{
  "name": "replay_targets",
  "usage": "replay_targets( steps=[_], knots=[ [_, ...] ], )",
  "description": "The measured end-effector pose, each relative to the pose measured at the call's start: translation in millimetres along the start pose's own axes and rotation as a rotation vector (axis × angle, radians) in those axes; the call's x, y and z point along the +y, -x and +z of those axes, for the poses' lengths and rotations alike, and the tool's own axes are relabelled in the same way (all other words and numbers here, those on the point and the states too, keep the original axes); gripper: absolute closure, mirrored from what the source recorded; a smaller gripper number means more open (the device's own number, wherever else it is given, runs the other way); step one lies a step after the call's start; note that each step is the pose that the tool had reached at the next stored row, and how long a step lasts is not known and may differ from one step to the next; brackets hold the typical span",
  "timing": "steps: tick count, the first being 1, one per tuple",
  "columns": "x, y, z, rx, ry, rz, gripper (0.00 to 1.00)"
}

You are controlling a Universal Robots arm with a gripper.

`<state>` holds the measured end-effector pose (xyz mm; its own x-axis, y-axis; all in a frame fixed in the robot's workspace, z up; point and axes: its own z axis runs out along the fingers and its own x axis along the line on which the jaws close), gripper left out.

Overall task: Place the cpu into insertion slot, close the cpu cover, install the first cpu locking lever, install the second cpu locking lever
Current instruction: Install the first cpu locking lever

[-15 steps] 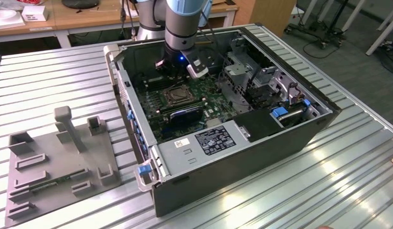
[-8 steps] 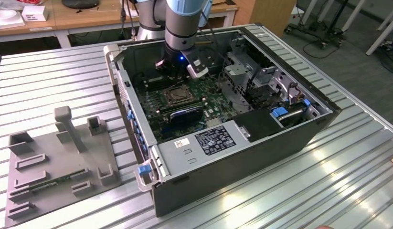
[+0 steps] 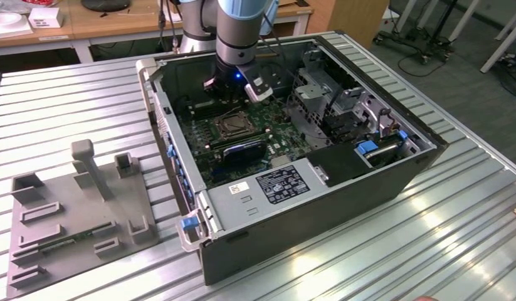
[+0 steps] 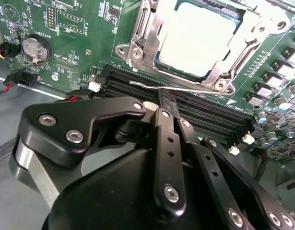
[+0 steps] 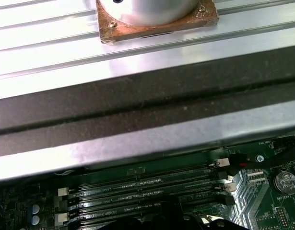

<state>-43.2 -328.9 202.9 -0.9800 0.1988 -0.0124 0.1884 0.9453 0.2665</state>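
1. Claw (image 4: pixel 169 98) is pinched shut on the thin lever (image 4: pixel 142 84), above the memory slots (image 4: pixel 214 117).
2. Cpu (image 4: pixel 197 40) lies in the slot (image 4: pixel 130 51), with the cover (image 4: pixel 146 33) down over it.

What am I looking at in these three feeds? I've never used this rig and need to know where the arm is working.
The exterior view looks down on one robot arm reaching into an open computer case on a slatted table. A grey parts tray lies at the exterior view's left. The two wrist views ride on the arm. In the second wrist view the hand is close over the green motherboard, and the cpu sits framed by the cpu cover. The hand's tip is at a thin metal lever; whether it grips it, I cannot tell. The first wrist view shows the memory slots.
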Motion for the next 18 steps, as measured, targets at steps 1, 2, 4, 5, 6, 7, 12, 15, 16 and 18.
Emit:
replay_targets(
  steps=[1,2,4,5,6,7,12,15,16,18],
  knots=[
    [0.0,0.1,0.1,-0.0002,-0.0006,0.000,0.90],
    [-0.1,0.2,0.2,-0.0003,-0.0012,0.000,0.90],
    [-0.1,0.5,0.3,-0.0007,-0.0023,0.001,0.90],
    [-0.2,0.7,0.3,-0.0008,-0.0029,0.001,0.90],
    [-0.2,0.7,0.3,-0.0010,-0.0033,0.001,0.90],
    [-0.2,0.7,0.3,-0.0011,-0.0034,0.001,0.90],
    [-0.2,0.8,0.3,-0.0011,-0.0036,0.001,0.90],
    [0.3,0.7,0.4,-0.0011,-0.0035,0.001,0.90],
    [0.5,0.5,0.5,-0.0012,-0.0036,0.001,0.90],
    [1.3,0.1,0.7,-0.0014,-0.0036,0.001,0.90]
  ],
)
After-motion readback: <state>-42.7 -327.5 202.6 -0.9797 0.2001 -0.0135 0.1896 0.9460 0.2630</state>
